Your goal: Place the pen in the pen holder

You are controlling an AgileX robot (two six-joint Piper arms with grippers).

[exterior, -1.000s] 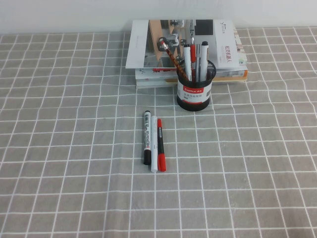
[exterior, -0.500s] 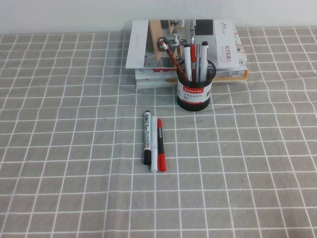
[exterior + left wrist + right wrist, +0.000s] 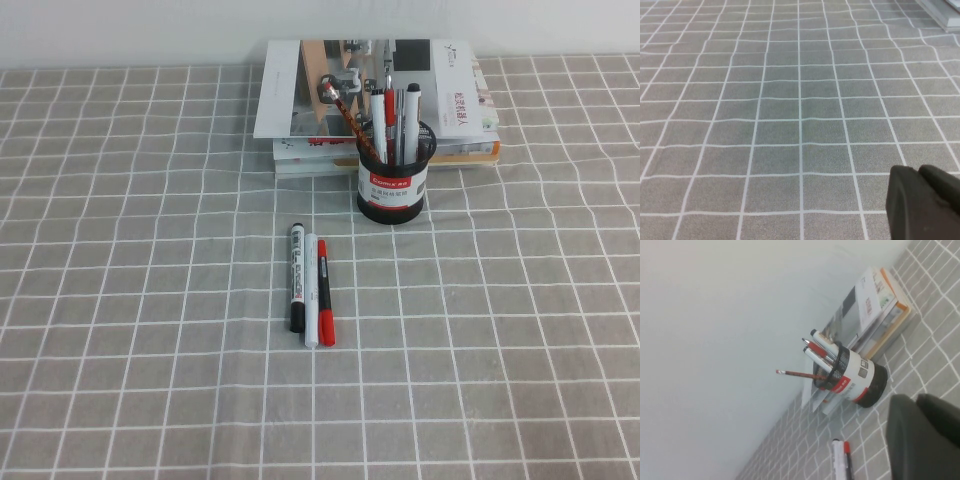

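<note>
The pen (image 3: 325,292), a slim red-capped marker with a black barrel, lies flat at centre frame of the high view, rightmost of three loose pens and touching the white pen (image 3: 311,291); a black marker (image 3: 297,277) lies on the far side. The pen holder (image 3: 392,181) stands above and right, already crowded. Expect a light, rigid, smooth barrel that rolls easily; grip mid-barrel, across its width. The left gripper (image 3: 922,202) and right gripper (image 3: 922,437) show only at their wrist views' lower right; both are shut and empty.
</note>
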